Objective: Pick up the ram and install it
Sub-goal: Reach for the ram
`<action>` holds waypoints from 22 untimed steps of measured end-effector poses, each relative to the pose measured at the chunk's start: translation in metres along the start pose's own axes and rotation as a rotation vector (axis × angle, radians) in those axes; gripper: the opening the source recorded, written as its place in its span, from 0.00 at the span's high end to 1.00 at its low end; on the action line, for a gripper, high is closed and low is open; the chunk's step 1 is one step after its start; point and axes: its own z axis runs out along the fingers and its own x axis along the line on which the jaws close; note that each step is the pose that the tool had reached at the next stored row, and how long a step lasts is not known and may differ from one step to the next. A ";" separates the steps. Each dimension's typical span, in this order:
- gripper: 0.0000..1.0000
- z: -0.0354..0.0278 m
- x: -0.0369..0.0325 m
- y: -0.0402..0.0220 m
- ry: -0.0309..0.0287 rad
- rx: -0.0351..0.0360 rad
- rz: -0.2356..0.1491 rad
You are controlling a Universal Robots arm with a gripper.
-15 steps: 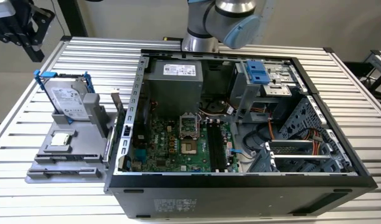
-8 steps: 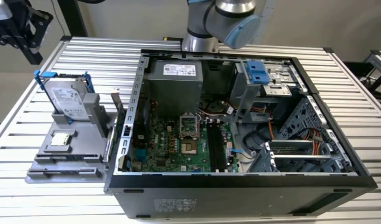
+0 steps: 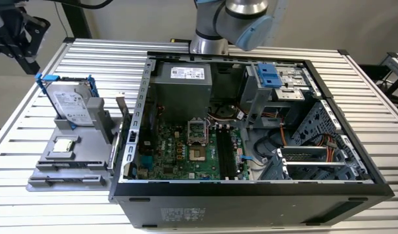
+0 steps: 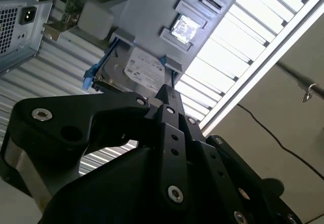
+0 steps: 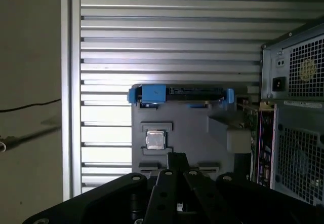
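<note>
RAM stick (image 5: pixel 265 148): we read it as the thin board standing on its long edge in the exterior view. It sits in a holder at the grey tray's (image 5: pixel 192 125) front end, so it's not yet picked up. Gripper (image 5: pixel 177 157) hangs above the tray. Its fingers look pressed together with nothing between them. Below it we see the CPU chip (image 5: pixel 155 140) and the blue-framed hard drive (image 5: pixel 182 93).
</note>
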 end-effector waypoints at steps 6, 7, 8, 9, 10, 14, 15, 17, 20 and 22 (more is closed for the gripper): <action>1.00 -0.0006 -0.0001 -0.0138 0.0000 -0.0001 0.000; 1.00 -0.0008 -0.0001 -0.0162 0.0001 0.0000 0.000; 1.00 -0.0009 -0.0001 -0.0185 0.0001 0.0000 0.000; 1.00 -0.0010 -0.0001 -0.0209 0.0002 0.0000 0.000; 1.00 -0.0011 -0.0001 -0.0233 0.0003 0.0000 0.000; 1.00 -0.0016 -0.0002 -0.0325 0.0014 0.0000 0.000; 1.00 -0.0017 -0.0002 -0.0350 0.0018 0.0000 0.000; 1.00 -0.0019 -0.0002 -0.0397 0.0025 0.0000 0.000; 1.00 -0.0022 -0.0002 -0.0456 0.0029 0.0000 -0.003; 1.00 -0.0024 -0.0002 -0.0492 0.0030 0.0000 -0.004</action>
